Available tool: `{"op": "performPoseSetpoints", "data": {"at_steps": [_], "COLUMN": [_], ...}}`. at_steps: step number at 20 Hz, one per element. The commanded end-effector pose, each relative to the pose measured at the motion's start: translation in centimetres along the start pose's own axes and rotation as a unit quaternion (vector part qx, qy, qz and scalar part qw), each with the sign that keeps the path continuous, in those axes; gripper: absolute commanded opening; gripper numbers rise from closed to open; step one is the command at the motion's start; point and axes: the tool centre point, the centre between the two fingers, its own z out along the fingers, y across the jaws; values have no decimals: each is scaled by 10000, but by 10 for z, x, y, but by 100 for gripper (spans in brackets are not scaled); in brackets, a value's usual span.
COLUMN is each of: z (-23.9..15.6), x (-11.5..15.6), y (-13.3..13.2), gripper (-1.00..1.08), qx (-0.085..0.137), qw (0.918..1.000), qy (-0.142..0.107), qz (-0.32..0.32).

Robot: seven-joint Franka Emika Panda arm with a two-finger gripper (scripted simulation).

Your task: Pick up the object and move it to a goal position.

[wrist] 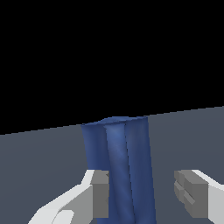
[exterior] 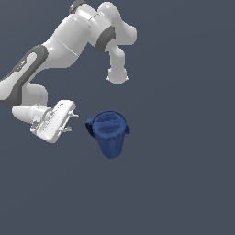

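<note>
The object is a dark blue pitcher with a round rim, a side handle, a spout and a narrower base, standing on the dark grey floor. My gripper (exterior: 72, 123) is low and turned sideways, just to the exterior view's left of the pitcher, with a small gap between them. It is open and empty. In the wrist view the pitcher (wrist: 120, 166) stands ahead of the open gripper (wrist: 144, 194), closer to one grey pad (wrist: 100, 192) than to the other (wrist: 192, 192). No goal marker shows in either view.
The white arm (exterior: 69, 41) arches over the upper left of the exterior view. The flat dark grey floor (exterior: 183, 183) stretches all around the pitcher.
</note>
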Motion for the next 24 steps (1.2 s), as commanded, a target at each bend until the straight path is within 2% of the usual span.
{"op": "performPoseSetpoints", "data": {"at_steps": [1,5,10,15,24], "z": [10,18,19,27,44], "x": [-17,-31,-33,-42,-41], "y": [0,-1,-1,-6,-7], "gripper": [28,28,28,28,28], "qx": [73,132,140,242,239], "qw": [10000,9999,9999,9996,9996], "qy": [41,70,73,112,110], "qz": [19,45,50,137,135]}}
